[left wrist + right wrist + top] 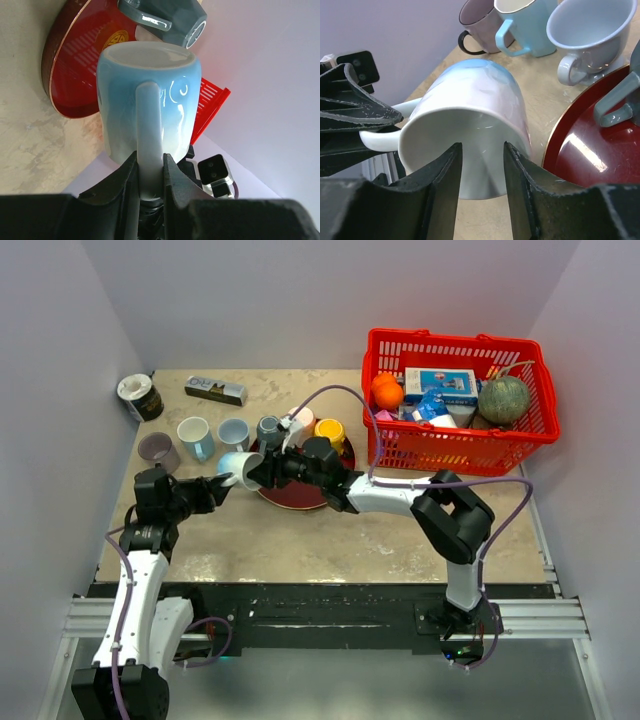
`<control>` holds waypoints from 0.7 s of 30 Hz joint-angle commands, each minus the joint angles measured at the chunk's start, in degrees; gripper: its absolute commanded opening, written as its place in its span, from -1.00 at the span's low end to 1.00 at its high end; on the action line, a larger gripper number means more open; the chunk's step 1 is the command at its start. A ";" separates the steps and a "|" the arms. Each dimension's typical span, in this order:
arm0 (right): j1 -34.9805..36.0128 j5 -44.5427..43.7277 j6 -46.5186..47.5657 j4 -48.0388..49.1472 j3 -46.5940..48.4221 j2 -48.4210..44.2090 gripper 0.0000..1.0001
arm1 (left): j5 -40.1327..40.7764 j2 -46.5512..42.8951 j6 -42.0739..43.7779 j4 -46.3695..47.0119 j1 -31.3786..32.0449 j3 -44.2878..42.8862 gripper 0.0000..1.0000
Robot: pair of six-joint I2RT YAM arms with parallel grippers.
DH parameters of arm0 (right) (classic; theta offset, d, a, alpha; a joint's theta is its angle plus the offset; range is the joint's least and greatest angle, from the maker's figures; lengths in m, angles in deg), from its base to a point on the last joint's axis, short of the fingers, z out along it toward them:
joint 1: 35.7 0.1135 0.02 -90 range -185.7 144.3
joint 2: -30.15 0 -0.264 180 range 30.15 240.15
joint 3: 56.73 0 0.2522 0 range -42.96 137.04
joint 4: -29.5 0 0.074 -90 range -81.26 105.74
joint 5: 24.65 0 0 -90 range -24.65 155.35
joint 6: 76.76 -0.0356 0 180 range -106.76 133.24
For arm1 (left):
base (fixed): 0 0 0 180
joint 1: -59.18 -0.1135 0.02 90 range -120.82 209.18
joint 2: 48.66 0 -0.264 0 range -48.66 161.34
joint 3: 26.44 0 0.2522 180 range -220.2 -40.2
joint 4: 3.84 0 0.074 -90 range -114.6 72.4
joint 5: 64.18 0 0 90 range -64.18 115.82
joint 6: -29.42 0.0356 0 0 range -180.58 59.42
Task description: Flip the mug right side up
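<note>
The light blue and white mug point(238, 468) lies tilted on its side above the table, at the left edge of the red plate point(300, 495). My left gripper point(215, 487) is shut on the mug's handle point(149, 125); the wrist view shows the handle pinched between its fingers point(150, 160), with the mug's base point(145, 55) pointing away. My right gripper point(262, 472) is open at the mug's mouth point(470, 150). Its two fingers stand spread in front of the opening point(480, 147) and do not clamp the wall. The mug's mouth faces the right wrist camera.
A grey mug point(268, 428), a pale mug point(300, 420) and a yellow mug point(330, 430) stand on or by the plate. Three mugs point(195, 435) line the back left. A red basket point(460, 455) of groceries is at the back right. A tin point(138, 395) and a box point(215, 390) sit at the far edge.
</note>
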 commanded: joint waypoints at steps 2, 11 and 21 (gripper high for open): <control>-0.16 -5.06 2.46 -1.19 0.49 -3.75 0.06 | -3.57 -1.18 -0.98 6.10 -0.35 -2.91 -1.00; -0.16 -12.53 3.52 -4.09 -6.99 -12.11 0.51 | -2.42 0.49 0.60 6.02 -0.26 -3.79 -1.00; -0.25 -7.44 5.90 -6.12 1.71 -2.36 0.30 | -2.95 -0.30 0.16 5.93 -0.26 -4.22 -1.00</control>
